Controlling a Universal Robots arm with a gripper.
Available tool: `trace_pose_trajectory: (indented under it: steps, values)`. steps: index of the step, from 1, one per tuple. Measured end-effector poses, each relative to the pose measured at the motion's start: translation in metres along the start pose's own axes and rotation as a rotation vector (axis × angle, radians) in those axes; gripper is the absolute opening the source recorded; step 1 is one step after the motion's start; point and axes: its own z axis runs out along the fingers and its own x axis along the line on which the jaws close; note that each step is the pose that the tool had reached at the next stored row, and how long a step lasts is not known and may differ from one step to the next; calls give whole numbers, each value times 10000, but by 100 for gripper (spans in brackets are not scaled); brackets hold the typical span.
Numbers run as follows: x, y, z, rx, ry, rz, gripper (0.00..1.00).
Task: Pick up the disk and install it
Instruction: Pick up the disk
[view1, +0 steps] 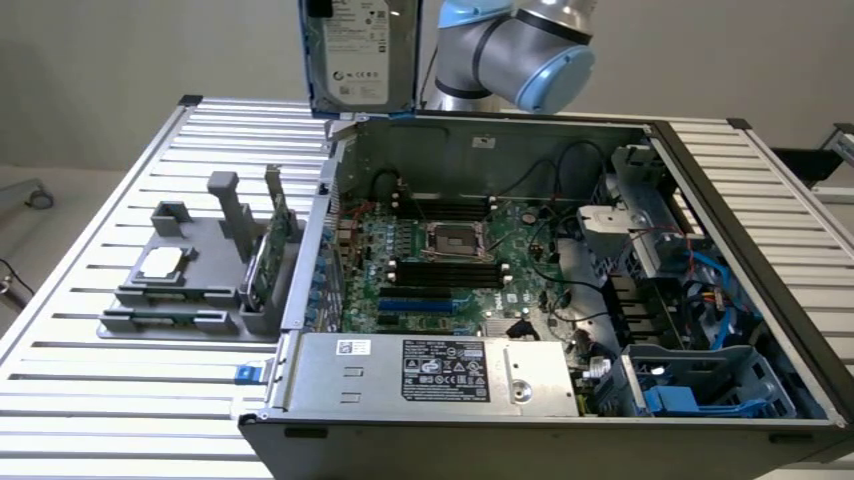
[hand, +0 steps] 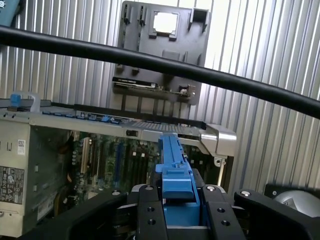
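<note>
The disk, a silver-grey drive with a white label, hangs upright high above the back left corner of the open computer case. In the wrist view I look along its blue carrier edge, which sticks out from between my black fingers. My gripper is shut on the disk, one finger on each side of the carrier. Below it lie the case wall and the motherboard.
A blue-railed drive cage sits at the case's front right, beside the power supply. On the slatted table to the exterior view's left, a grey fixture holds a small silver chip and an upright green card. A black cable crosses the wrist view.
</note>
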Motion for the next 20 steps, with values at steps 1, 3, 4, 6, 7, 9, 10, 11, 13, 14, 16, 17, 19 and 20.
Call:
trace_pose_trajectory:
  steps: [1,3,4,6,7,9,10,11,13,14,16,17,19,20]
  values:
    - [2,-19,0,2,0,-22,33]
    - [7,-55,0,3,1,-64,33]
    - [10,-74,-1,3,2,-85,33]
    - [14,-110,-1,4,5,-126,33]
    - [17,-128,-1,5,7,-148,33]
    - [21,-164,-1,6,10,-186,33]
    - [23,-181,-1,6,12,-203,33]
    - [26,-198,-2,6,15,-220,33]
    - [30,-230,-2,6,24,-253,33]
    - [32,-246,-2,6,31,-270,33]
    - [36,-278,-3,5,47,-300,33]
    - [38,-294,-3,4,56,-315,33]
    - [42,-328,-4,3,75,-342,33]
    - [45,-346,-5,2,85,-356,33]
